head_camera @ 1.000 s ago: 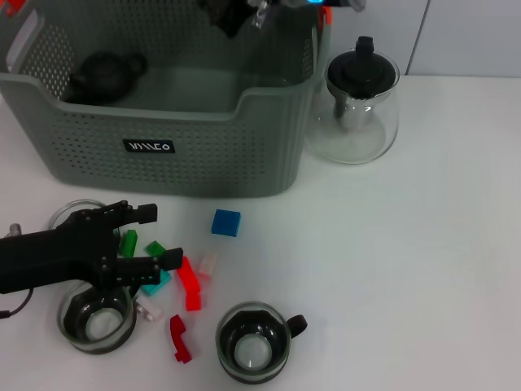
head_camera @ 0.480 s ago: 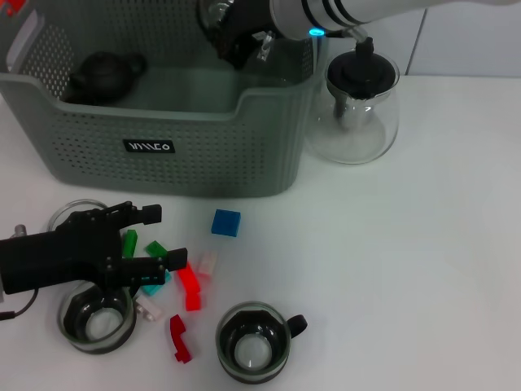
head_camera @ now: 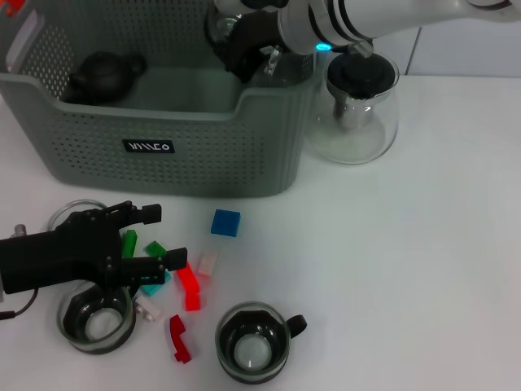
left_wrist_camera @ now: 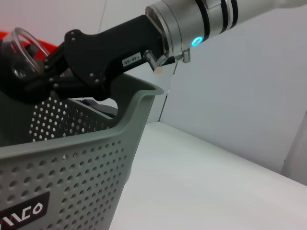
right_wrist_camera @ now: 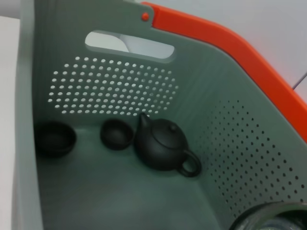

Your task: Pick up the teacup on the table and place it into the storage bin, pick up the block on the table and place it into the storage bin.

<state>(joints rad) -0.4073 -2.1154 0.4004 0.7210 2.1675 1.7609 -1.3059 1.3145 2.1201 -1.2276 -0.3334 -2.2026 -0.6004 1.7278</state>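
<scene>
Head view, right hand (head_camera: 236, 41) with teacup (head_camera: 221, 23) now lower over storage bin (head_camera: 163, 122)

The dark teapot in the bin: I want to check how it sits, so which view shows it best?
The right wrist view: the dark teapot stands upright on the storage bin floor beside two small dark cups, fully visible. The head view shows most of it inside the bin. The left wrist view does not show it.
</scene>
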